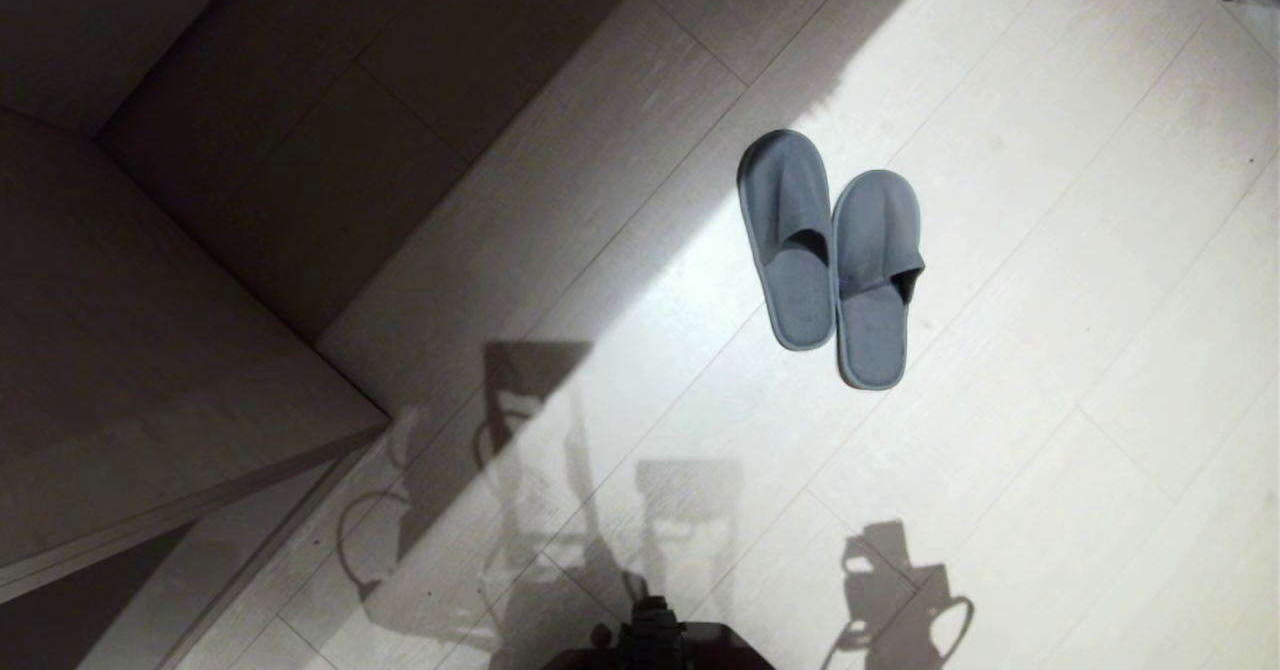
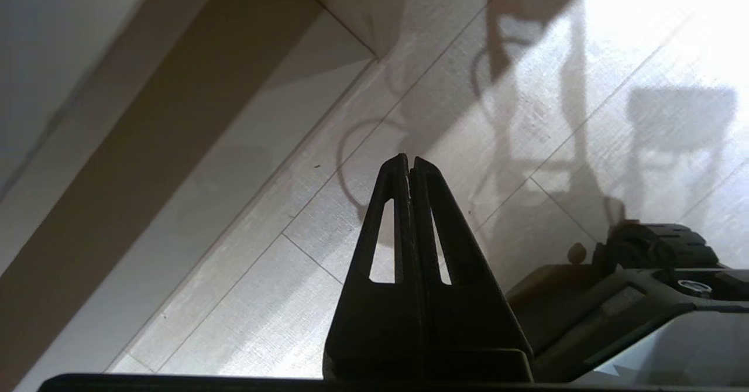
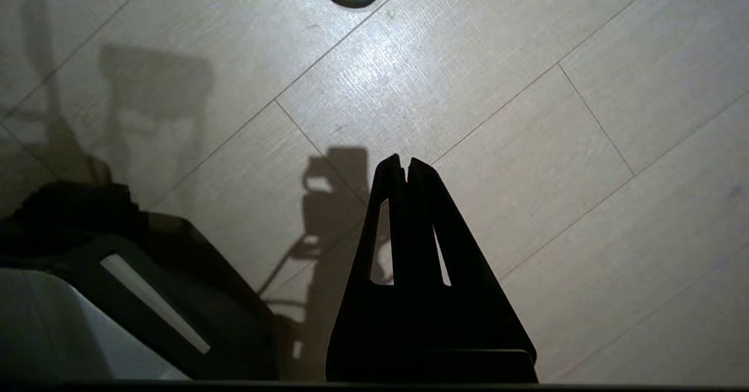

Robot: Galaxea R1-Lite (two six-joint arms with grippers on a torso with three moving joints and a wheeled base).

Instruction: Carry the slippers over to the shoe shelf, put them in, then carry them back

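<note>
Soft blue-grey oval-soled slippers [image 1: 830, 255] on pale wood-grain floor [image 1: 1050, 400]

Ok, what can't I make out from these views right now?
- Slippers: right wrist view's edge cuts off all but one heel.
- Insides of the slippers: hidden by their uppers in the head view.
- Wooden unit: head view shows only its top and part of the open space beneath; the rest is hidden.
- Both arms: outside the head view.

Sunlit pale plank floor [image 1: 1050, 370]
</note>
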